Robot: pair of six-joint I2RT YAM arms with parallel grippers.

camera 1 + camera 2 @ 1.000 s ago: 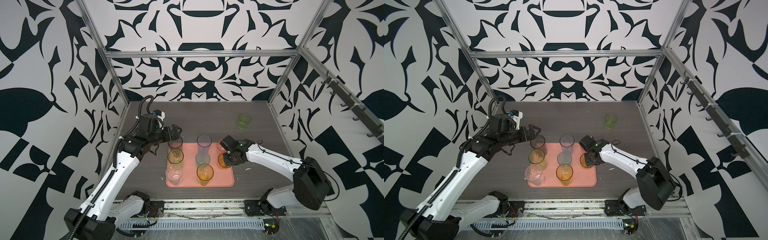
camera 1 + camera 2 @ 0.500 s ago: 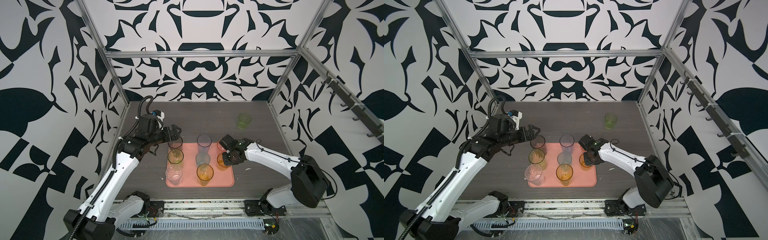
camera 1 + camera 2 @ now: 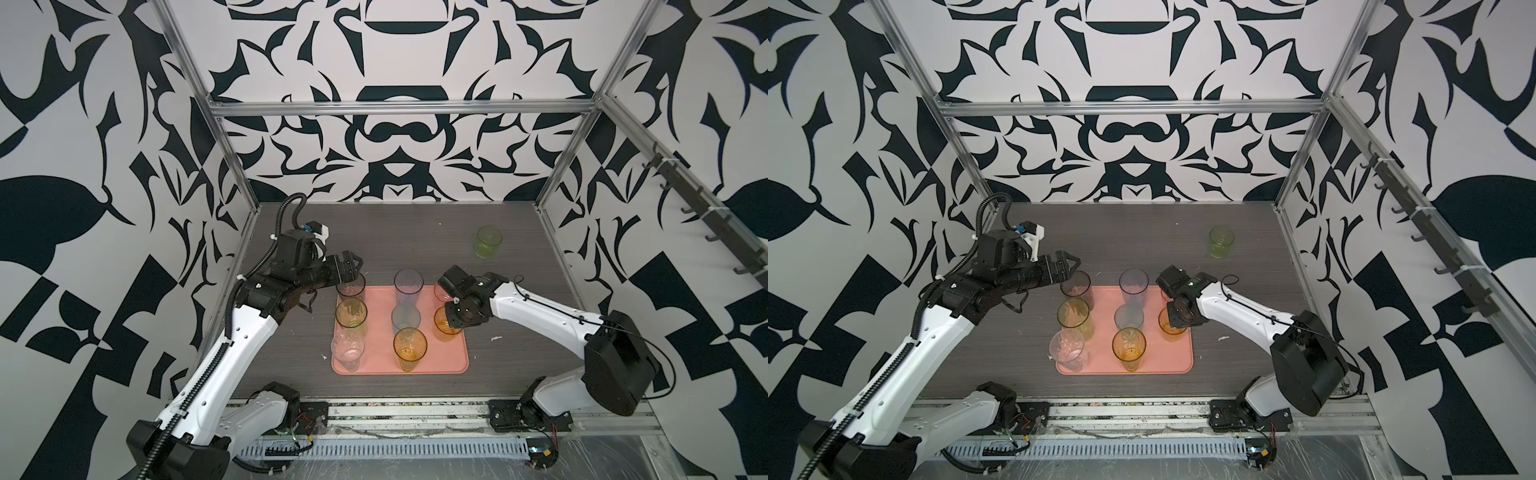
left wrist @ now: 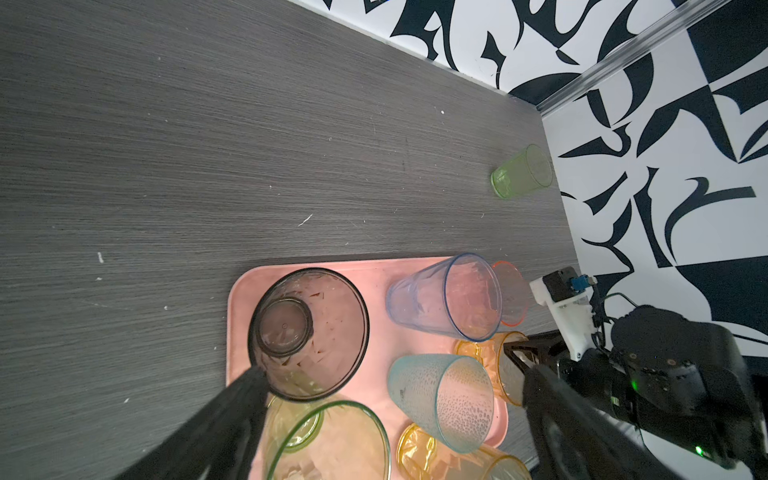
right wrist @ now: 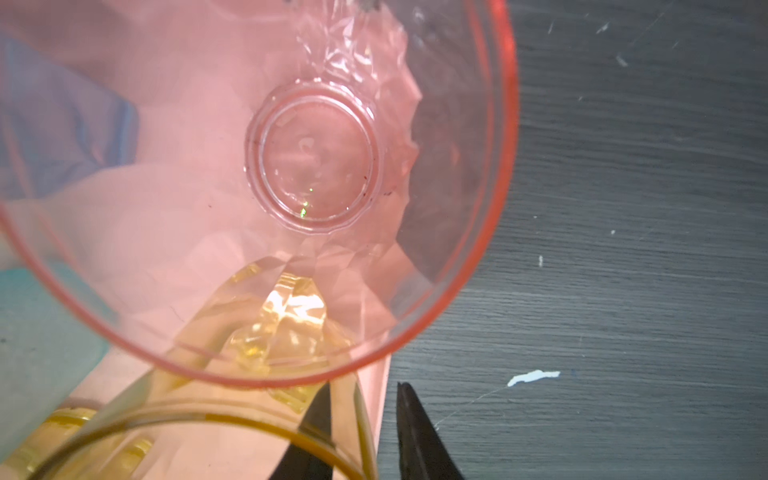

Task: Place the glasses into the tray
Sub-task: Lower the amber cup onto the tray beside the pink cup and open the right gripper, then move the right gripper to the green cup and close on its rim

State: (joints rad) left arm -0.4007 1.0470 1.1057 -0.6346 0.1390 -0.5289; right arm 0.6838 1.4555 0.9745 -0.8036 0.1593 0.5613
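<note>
The left arm reaches forward and inward with its forearm nearly level. The left end effector [image 3: 349, 268] is spread wide and released, both fingers in the air well above the smoky glass [image 3: 351, 287] in the far left corner of the tray [image 3: 440, 361]. The right arm bends in from the right, wrist tipped down. The right end effector [image 5: 363, 401] is slightly parted astride the wall of an amber glass [image 3: 445, 330], not pinching it. Eight glasses stand in the tray. A green glass [image 3: 488, 242] stands well apart on the worktop [image 3: 395, 232].
</note>
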